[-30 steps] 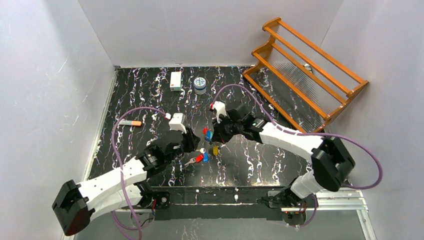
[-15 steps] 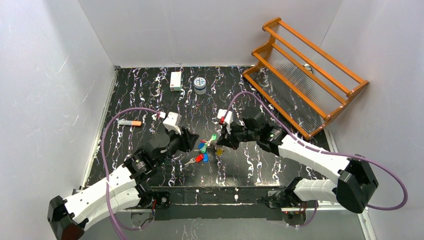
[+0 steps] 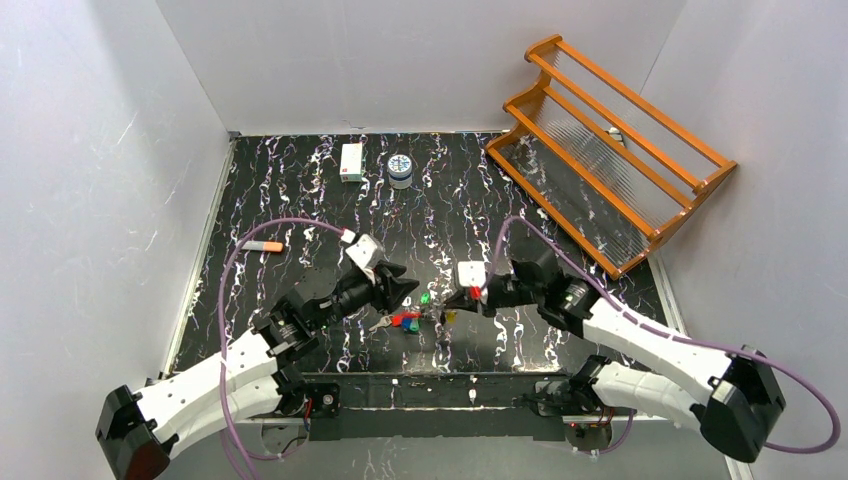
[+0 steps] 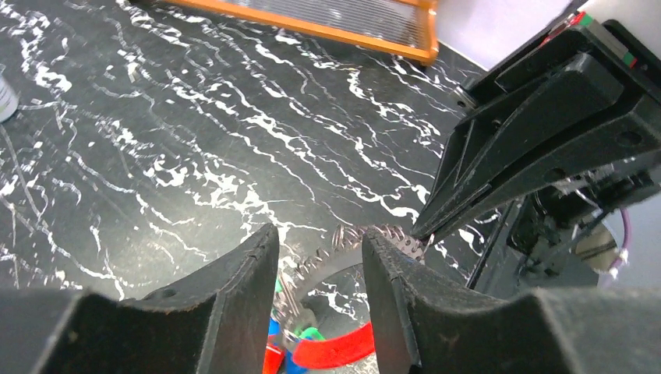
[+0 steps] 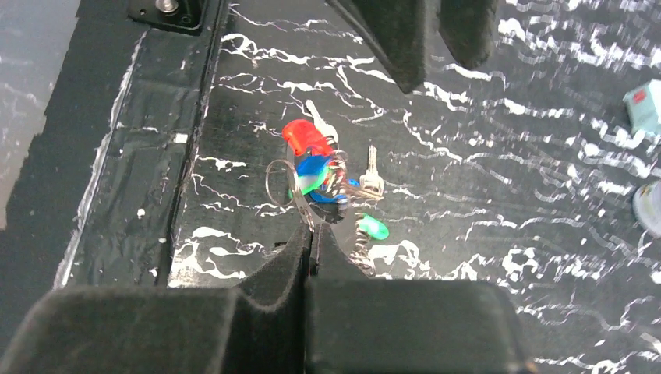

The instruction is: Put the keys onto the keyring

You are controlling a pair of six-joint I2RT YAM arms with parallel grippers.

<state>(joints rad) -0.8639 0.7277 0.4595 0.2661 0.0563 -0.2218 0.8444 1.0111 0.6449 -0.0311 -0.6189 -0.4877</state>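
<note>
The right gripper (image 5: 310,227) has its 2 fingers pressed together, with only a thin seam between them. Its tip pinches the wire of the keyring (image 5: 278,181). The ring is held well above the black marbled table (image 3: 300,190), in the middle close to the near edge, between the 2 arms.

The keys (image 5: 319,167) crowd around the ring in a tight bunch. A red key (image 5: 305,136) points toward the left arm, with a blue cap just beside it. A green key (image 5: 374,227) sticks out on the far side of the bunch, and a bare silver key (image 5: 371,181) lies on the table beside the bunch. I cannot tell which of them are threaded on the ring.

The left gripper (image 3: 404,289) hovers just left of the bunch. Its 2 fingers stand moderately apart and hold nothing. In its wrist view the ring and a red cap show through the gap, beyond the fingertips. The right gripper's dark fingers slant down to the ring from the right.

Along the far edge stand a small white box (image 3: 351,161) and a round tin (image 3: 401,170), near each other. A marker (image 3: 263,245) with an orange end lies toward the left side. An orange wooden rack (image 3: 610,140) leans at the far right corner.
</note>
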